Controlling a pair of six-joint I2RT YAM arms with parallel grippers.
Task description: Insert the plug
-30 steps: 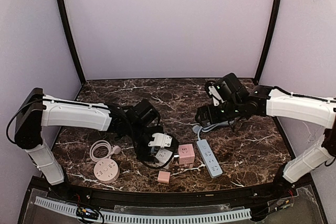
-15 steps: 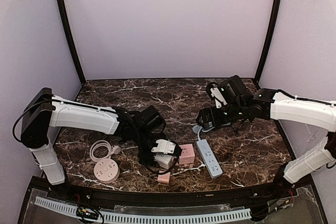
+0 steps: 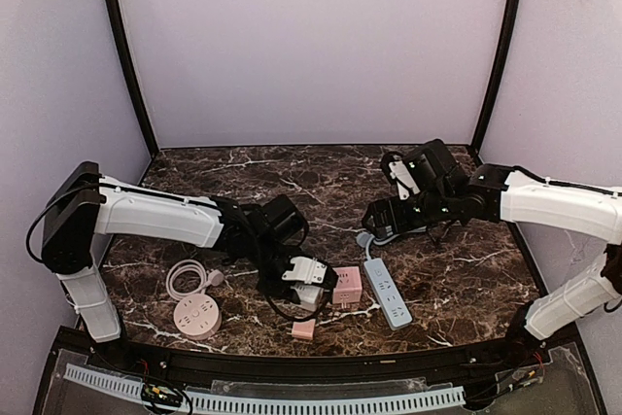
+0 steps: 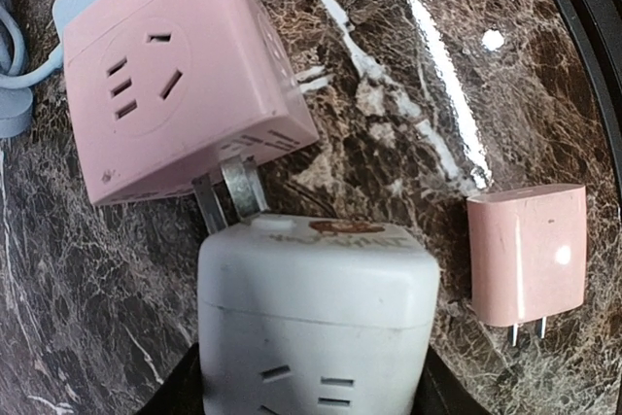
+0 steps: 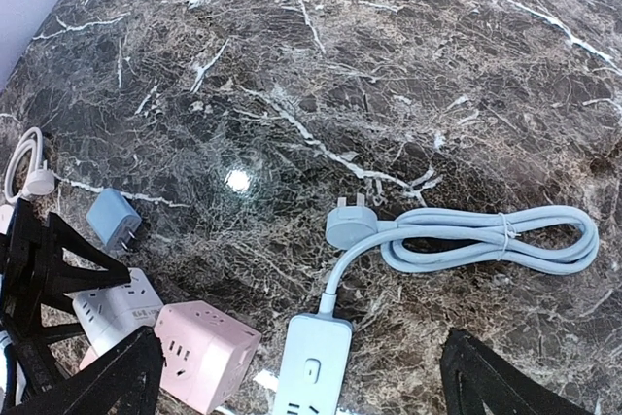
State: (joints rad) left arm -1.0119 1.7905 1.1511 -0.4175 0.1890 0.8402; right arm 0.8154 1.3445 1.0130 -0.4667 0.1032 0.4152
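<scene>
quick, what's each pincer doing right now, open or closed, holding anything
left pincer: closed on the white cube socket
right pincer: open, holding nothing

White plastic cube adapter (image 4: 316,308) is near the marble table's (image 4: 408,123) front edge, the metal prongs (image 4: 233,191) of a pink plastic cube socket (image 4: 175,75) pointing at it.

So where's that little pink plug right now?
In the top view the small pink plug lies on the table near its front edge, just in front of the white cube in the left pincer.
</scene>
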